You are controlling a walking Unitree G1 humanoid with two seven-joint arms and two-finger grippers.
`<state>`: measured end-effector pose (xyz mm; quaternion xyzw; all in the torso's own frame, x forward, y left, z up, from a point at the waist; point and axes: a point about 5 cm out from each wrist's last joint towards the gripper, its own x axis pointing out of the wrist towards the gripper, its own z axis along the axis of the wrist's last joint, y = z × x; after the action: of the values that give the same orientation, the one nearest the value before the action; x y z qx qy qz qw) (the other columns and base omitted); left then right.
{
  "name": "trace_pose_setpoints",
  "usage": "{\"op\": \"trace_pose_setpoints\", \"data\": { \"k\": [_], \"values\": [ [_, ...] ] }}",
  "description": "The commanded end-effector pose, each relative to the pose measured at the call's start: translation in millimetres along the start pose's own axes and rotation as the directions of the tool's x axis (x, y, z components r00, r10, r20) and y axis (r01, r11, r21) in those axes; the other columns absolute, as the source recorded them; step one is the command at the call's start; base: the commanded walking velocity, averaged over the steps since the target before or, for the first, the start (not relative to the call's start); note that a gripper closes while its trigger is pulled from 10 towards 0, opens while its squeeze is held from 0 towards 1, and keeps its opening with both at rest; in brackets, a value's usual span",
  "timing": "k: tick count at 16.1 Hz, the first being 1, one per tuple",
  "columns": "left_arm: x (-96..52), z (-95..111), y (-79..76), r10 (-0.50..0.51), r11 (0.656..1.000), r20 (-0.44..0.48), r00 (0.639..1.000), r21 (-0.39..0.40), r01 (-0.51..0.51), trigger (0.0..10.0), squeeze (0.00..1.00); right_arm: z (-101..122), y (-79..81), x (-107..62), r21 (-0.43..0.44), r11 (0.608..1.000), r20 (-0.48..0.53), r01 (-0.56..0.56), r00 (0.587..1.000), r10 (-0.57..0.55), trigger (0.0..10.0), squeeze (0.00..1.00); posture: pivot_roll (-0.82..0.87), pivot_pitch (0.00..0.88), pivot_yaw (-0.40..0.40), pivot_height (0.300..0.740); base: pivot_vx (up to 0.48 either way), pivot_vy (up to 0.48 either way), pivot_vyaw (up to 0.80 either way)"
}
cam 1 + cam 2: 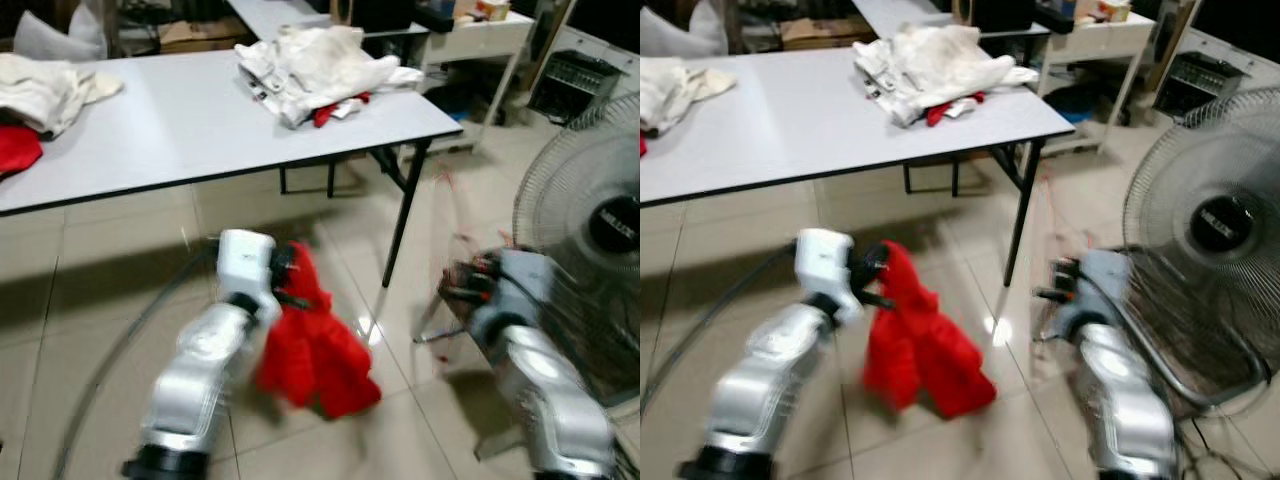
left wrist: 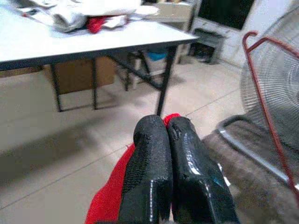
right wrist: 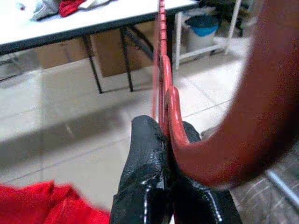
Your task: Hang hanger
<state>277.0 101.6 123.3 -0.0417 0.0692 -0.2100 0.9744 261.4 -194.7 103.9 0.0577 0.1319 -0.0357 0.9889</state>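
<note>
While left fingers (image 2: pixel 169 154) pinch red garment (image 1: pixel 315 345), right fingers (image 3: pixel 156 154) clamp hanger (image 3: pixel 163 79); tiled floor (image 1: pixel 120 270).

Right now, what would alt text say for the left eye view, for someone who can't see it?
The left gripper holds up a red garment above a tiled floor, while the right gripper grips a thin red hanger. Behind stands a white table with a pile of clothes; a fan stands at right.
</note>
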Motion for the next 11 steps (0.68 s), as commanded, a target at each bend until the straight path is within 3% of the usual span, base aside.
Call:
{"op": "trace_pose_setpoints", "data": {
  "k": [1,11],
  "values": [
    [-2.1,8.2,6.6,0.021,1.0,0.035,0.999,0.02,-0.022,10.0,0.0,3.5,6.1,1.3,0.004,1.0,0.016,-0.02,1.0,0.02,10.0,0.0,-0.1,0.024,-0.039,0.74,0.27,0.0,0.0],
    [-1.4,8.3,6.3,0.01,1.0,0.036,0.999,0.021,-0.011,10.0,0.0,3.2,6.7,1.8,0.006,1.0,0.018,-0.018,1.0,0.018,10.0,0.0,-0.09,0.006,-0.037,0.74,0.274,0.0,0.0]
  ]
}}
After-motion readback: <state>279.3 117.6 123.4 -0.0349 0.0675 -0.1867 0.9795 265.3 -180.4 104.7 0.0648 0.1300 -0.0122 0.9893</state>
